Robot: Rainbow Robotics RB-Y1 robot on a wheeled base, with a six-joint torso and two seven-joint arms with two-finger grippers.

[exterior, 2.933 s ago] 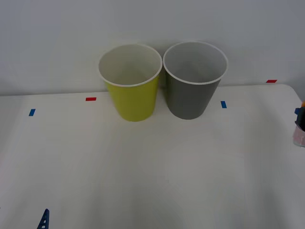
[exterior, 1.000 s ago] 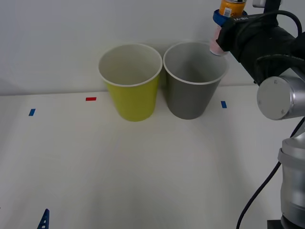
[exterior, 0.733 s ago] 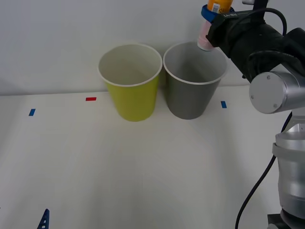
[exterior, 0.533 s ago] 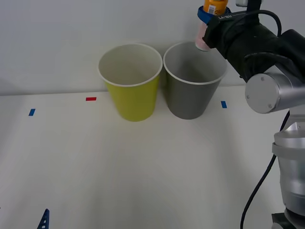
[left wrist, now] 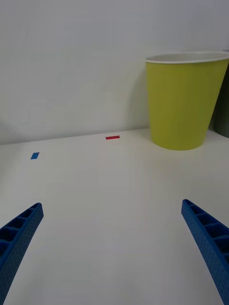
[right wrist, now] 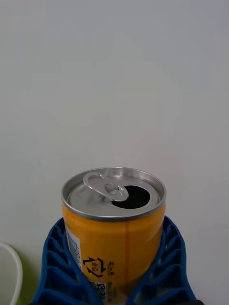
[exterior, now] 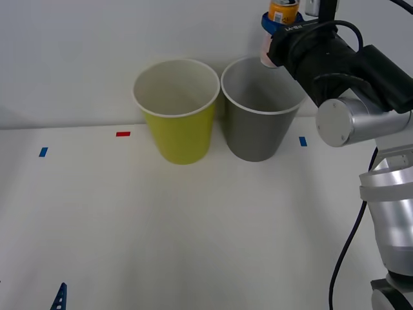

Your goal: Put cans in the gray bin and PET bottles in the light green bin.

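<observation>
Right gripper (exterior: 276, 26) clamps drink can (right wrist: 113, 228) between blue ribbed fingers (right wrist: 57, 267), raised above far rim of gray bin (exterior: 261, 129). Light green bin (exterior: 177, 129) just beside gray bin. Left gripper (left wrist: 114, 248) well above table (exterior: 193, 226), spread wide, holding nothing.

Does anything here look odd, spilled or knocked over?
Nothing is spilled or tipped. Both bins, green and gray, stand upright side by side on the table. One quirk: the can in the right hand above the gray bin's rim is already opened.
</observation>
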